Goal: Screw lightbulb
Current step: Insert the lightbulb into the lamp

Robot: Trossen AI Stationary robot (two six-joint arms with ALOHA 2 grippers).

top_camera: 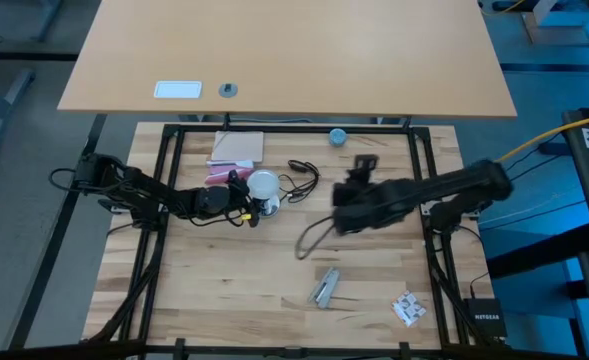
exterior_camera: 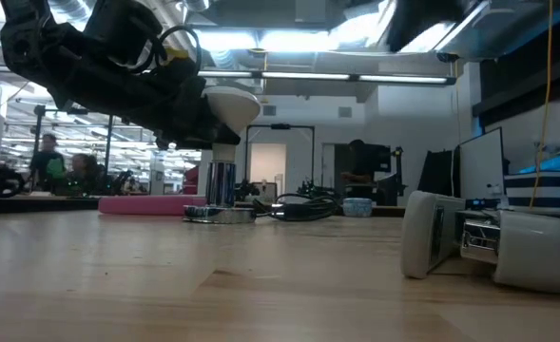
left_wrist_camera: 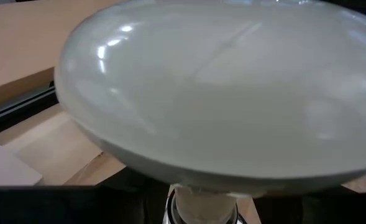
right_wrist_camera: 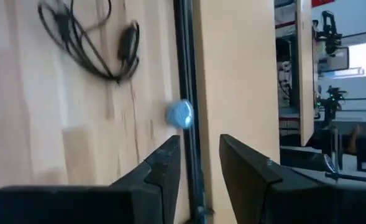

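A: Any writing legible?

B: Only white lettering on a small black box at the table's near right corner; I cannot make it out.

A: The lightbulb?

B: The lightbulb is at the back left of the light wood-plank table, beside a pink pad and a coil of black cable. Smooth frosted white dome, glossy highlights, tapering to a pale neck over a shiny metal base.

A: Grippers?

B: The left gripper is clamped on the bulb. The right gripper hovers mid-table, empty, dark matte fingers slightly apart, pointing towards a small blue round object by the black frame rail.
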